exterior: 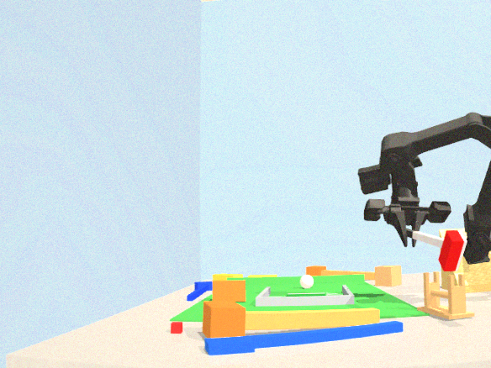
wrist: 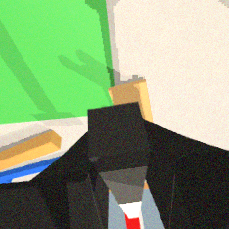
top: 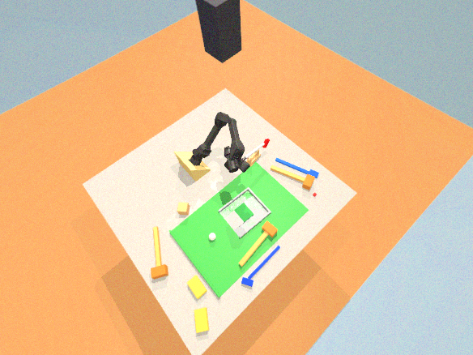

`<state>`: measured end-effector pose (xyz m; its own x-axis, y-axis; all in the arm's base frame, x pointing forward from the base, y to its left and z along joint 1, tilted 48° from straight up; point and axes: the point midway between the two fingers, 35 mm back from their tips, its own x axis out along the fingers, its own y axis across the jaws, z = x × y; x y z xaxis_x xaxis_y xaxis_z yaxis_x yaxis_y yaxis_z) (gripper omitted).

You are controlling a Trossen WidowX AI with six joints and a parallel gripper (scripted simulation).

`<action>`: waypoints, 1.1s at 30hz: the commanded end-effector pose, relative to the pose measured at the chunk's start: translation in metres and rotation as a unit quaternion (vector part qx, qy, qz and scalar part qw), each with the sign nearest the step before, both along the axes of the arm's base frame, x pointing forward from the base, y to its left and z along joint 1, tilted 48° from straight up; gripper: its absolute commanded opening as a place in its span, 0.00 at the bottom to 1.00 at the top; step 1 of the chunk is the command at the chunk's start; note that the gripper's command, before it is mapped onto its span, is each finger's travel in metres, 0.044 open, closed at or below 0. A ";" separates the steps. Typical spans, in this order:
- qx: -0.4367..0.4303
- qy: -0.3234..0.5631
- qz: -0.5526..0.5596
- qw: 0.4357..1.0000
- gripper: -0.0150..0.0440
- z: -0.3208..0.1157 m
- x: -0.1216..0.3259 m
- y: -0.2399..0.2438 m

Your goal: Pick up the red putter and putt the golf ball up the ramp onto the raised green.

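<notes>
The gripper (exterior: 409, 240) is closed on the red putter (exterior: 441, 244), pinching the white shaft near its far end, w/ the red head (exterior: 451, 249) hanging out to the side, tilted a bit downward. In the exterior view the putter is lifted off its wooden stand (exterior: 446, 298), which sits below, at the corner of the green mat (exterior: 378, 302); the red head is above the stand, not touching it. From the top view the arm (top: 227, 138) bends over from its black base beside the tan wedge (top: 192, 166), gripper (top: 243, 164) at the mat's far corner, putter (top: 259, 147) sticking out away from the mat. The wrist view shows mostly dark gripper body, a bit of grey shaft and red (wrist: 131, 220) at the bottom, the stand (wrist: 131, 98) just beyond, green mat to the upper left. The golf ball (top: 212, 237) sits on the mat, well apart from the gripper, on the other side of the grey-walled raised green (top: 244, 211); in the exterior view the ball (exterior: 307, 281) shows just behind the grey frame. Around the mat: blue & orange-yellow mallets near the right corner (top: 296, 172), another yellow mallet (top: 259, 243) lying partly on the mat, a blue one (top: 261, 265) beside it, an orange-headed one (top: 158, 255) on the left, yellow blocks (top: 197, 287) near the front, a small red cube (top: 314, 194) to the right. A dark tall box (top: 219, 24) stands far back on the orange floor.
</notes>
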<state>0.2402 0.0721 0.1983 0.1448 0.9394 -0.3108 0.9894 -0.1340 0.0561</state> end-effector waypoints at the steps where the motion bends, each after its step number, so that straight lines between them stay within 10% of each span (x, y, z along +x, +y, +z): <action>1: 0.000 0.000 0.000 1.000 0.25 0.000 0.000 0.000; 33: -0.045 0.241 -0.183 0.952 0.25 -0.104 0.054 -0.145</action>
<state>0.2906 -0.0578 0.1043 0.2649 0.8321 -0.4873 0.8246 -0.4575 -0.3329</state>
